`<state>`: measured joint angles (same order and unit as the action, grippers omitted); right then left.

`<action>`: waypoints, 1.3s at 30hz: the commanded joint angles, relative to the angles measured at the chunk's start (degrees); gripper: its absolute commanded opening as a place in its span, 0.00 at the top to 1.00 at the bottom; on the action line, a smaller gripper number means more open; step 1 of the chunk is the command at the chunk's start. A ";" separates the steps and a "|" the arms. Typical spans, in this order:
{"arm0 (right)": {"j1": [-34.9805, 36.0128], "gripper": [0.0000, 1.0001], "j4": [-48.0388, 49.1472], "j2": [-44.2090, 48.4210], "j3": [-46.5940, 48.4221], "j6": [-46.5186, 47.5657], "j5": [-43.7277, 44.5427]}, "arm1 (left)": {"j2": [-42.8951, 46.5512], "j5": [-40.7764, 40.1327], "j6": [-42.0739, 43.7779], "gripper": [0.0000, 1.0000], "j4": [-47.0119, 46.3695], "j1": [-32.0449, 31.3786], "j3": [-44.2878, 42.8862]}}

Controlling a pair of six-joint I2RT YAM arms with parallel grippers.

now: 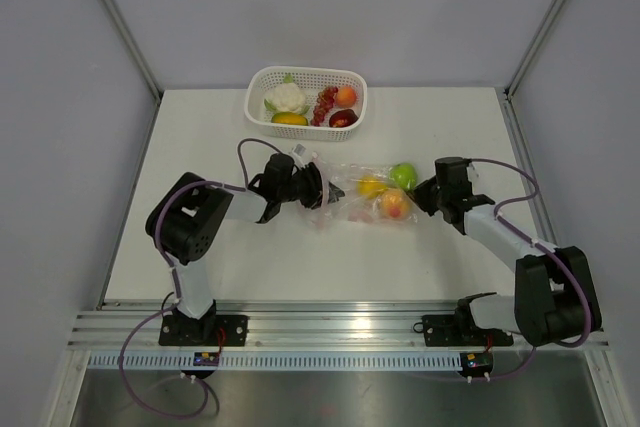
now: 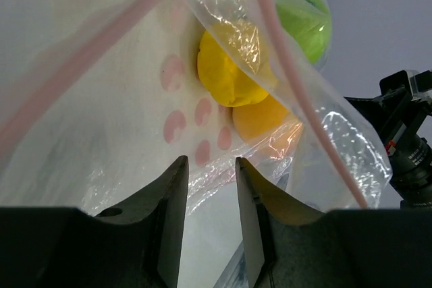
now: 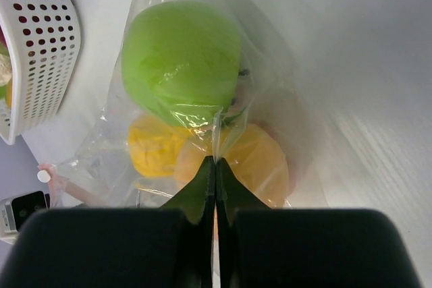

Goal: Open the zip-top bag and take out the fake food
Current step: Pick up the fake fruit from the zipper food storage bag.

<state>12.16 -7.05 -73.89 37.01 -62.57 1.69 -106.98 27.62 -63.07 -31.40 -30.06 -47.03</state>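
At the middle of the white table (image 1: 200, 247), between the two arms:

- Bag (image 1: 350, 192): clear, crinkled, pink dots. It lies on its side with the pink zip strip (image 2: 290, 79) toward the left arm. In the left wrist view two pink lines run apart, so the mouth looks parted; how far cannot be told.
- Contents, all inside the bag: green apple (image 1: 404, 176), yellow piece (image 1: 370, 186), peach (image 1: 394, 204), crowded toward the right-hand end.
- Left gripper (image 2: 211, 163): jaws partly apart, nothing plainly between them. The film sits just beyond the tips.
- Right gripper (image 3: 215, 161): jaws closed tight on a thin fold of the bag's closed end, just beside the apple and the peach.
- Basket (image 1: 305, 74): white, perforated, at the far edge, well apart from the bag. It holds a cauliflower (image 1: 287, 97) and other toy food.

Risks, as judged:
- The fold in the right pinch is slight. A hard pull from the left could slip it free, and the whole bag would then drag across the table.
- The left jaws could close on both layers of the mouth at once and press it shut, not spread it.
- The pieces are round and glossy. Tipped out fast, they may roll away toward an edge.
- Glare on the film may hide a piece from the wrist cameras.

Surface: flat, smooth, matte white, probably offering the bag little grip.

Room: plain grey panels (image 1: 350, 7) on three sides. An aluminium rail (image 1: 340, 322) along the near edge carries both arm bases.
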 commanded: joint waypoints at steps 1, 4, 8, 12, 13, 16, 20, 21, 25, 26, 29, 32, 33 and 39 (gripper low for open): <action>2.59 1.00 2.48 -1.17 2.62 -0.01 2.00 | -0.86 2.35 0.40 0.63 -1.47 -0.52 -2.19; 4.09 1.00 2.65 -2.31 3.41 0.25 2.26 | -1.21 2.35 0.40 0.63 -1.47 -0.61 -2.28; 4.80 1.00 3.70 -3.10 3.94 1.13 0.86 | -1.39 2.18 0.84 0.62 -1.12 -0.70 -2.54; 4.89 0.98 1.26 -2.67 5.52 3.23 1.90 | -1.13 1.65 1.72 0.62 0.20 -0.61 -2.90; 4.89 0.91 0.81 -2.32 5.87 3.85 2.34 | -0.95 1.48 1.72 0.62 0.02 -0.70 -2.72; 4.89 0.71 0.54 -0.91 6.31 5.61 3.84 | 0.71 1.65 0.93 0.62 -2.26 -0.52 -1.58; 4.89 0.51 -3.14 -1.96 9.65 8.95 4.89 | 2.73 3.58 -1.88 0.62 -9.90 -0.26 1.84; 4.89 0.47 -3.49 -2.22 10.09 9.91 4.98 | 3.18 4.63 -2.58 0.62 -12.43 -0.26 2.37; 4.89 0.41 -3.50 -2.75 10.53 10.80 4.90 | 5.11 5.43 -4.43 0.62 -13.17 -0.08 3.60; 4.89 0.41 -3.50 -2.67 10.53 10.80 5.16 | 5.98 5.17 -4.43 0.62 -12.21 0.00 4.04; 4.89 0.41 -3.41 -2.14 10.27 10.80 6.04 | 7.75 3.06 -4.34 0.63 -8.86 0.97 5.89; 4.89 0.43 -3.50 -1.96 10.01 10.62 7.09 | 10.64 1.30 -3.55 0.63 -5.70 2.64 7.47; 4.89 0.44 -3.59 -1.96 10.01 10.71 7.36 | 12.04 0.60 -3.47 0.64 -5.52 3.08 8.08; 4.89 0.44 -4.55 -2.93 10.71 10.10 8.33 | 18.37 -2.47 -3.20 0.64 -3.23 6.33 12.65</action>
<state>16.51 -11.22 -76.64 45.56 -52.88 7.55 -92.66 27.99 -66.67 -34.81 -24.82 -35.88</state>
